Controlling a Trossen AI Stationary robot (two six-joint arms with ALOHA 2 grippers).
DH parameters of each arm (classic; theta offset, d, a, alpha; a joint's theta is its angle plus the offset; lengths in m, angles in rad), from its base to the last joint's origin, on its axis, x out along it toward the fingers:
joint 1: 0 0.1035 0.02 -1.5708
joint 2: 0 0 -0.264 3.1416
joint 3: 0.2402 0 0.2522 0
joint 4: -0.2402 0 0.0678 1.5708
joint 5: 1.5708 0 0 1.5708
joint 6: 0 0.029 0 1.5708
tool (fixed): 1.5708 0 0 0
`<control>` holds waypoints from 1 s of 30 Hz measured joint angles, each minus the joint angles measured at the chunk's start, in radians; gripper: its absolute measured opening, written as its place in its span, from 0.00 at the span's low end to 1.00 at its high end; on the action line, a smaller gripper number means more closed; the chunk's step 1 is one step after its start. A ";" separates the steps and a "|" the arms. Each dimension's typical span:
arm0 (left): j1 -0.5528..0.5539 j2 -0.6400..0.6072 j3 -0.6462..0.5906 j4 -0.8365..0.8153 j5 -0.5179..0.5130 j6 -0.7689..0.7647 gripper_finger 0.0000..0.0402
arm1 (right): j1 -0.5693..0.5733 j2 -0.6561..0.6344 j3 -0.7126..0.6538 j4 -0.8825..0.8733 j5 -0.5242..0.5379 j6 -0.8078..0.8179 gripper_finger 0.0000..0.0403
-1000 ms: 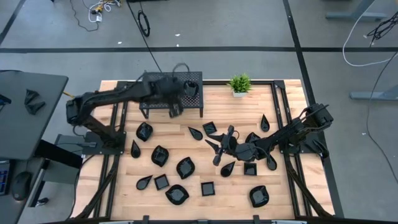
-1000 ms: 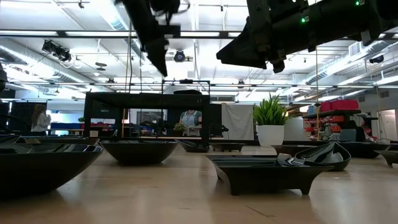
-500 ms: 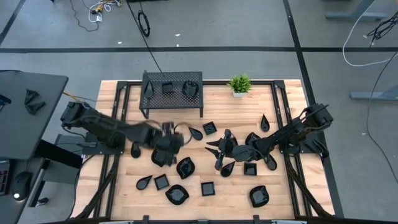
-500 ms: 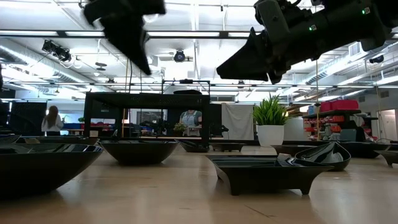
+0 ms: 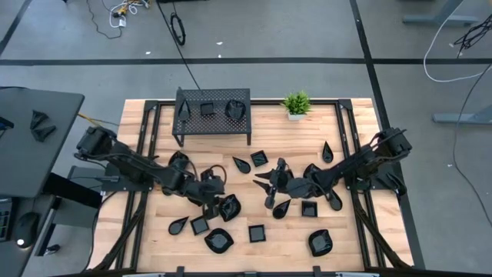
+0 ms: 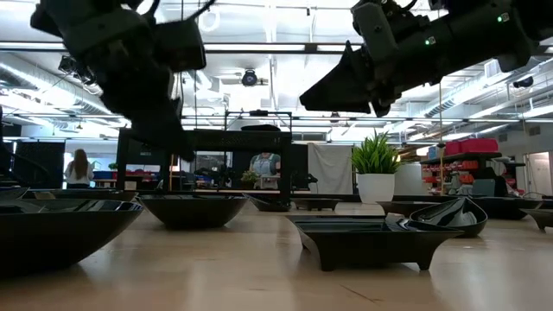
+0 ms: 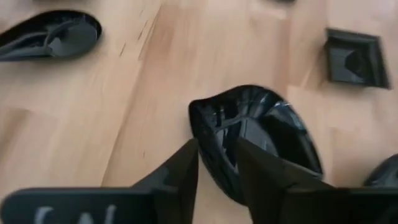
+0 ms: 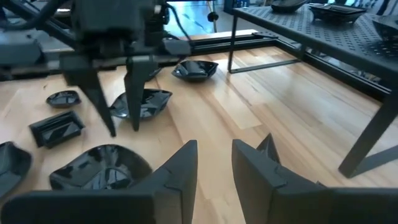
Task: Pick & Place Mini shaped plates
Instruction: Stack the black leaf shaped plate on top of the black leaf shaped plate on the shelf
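While my left gripper (image 7: 216, 163) comes down towards the rim of a glossy, rounded black dish (image 7: 261, 140) left of centre on the pale wooden table (image 5: 269, 146), fingers parted, my right gripper (image 5: 267, 185) hovers mid-table, open and empty, among scattered dishes.

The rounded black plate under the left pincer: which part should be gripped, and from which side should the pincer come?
Grip the raised rim of the rounded black plate, coming straight down from above. It sits flat on the table with its hollow facing up, so only the thin upturned edge offers a hold. The left pincer is open and still above the near rim.
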 joint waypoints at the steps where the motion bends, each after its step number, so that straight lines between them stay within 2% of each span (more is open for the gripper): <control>1: 0.003 0.015 0.000 0.010 0.002 0.000 0.32 | -0.005 0.000 0.000 0.000 0.000 0.000 0.25; 7: 0.030 0.105 0.000 0.066 0.046 0.007 0.33 | -0.027 0.000 0.000 0.000 0.001 0.003 0.26; 16: 0.064 0.122 -0.001 0.066 0.051 0.007 0.15 | -0.027 0.000 0.000 0.000 0.000 0.003 0.25; 22: 0.079 0.124 -0.001 0.064 0.103 0.015 0.04 | -0.026 0.000 0.000 0.000 0.000 0.004 0.26; 30: 0.079 0.127 0.000 0.065 0.124 0.014 0.01 | -0.026 0.000 0.000 0.000 0.000 0.004 0.26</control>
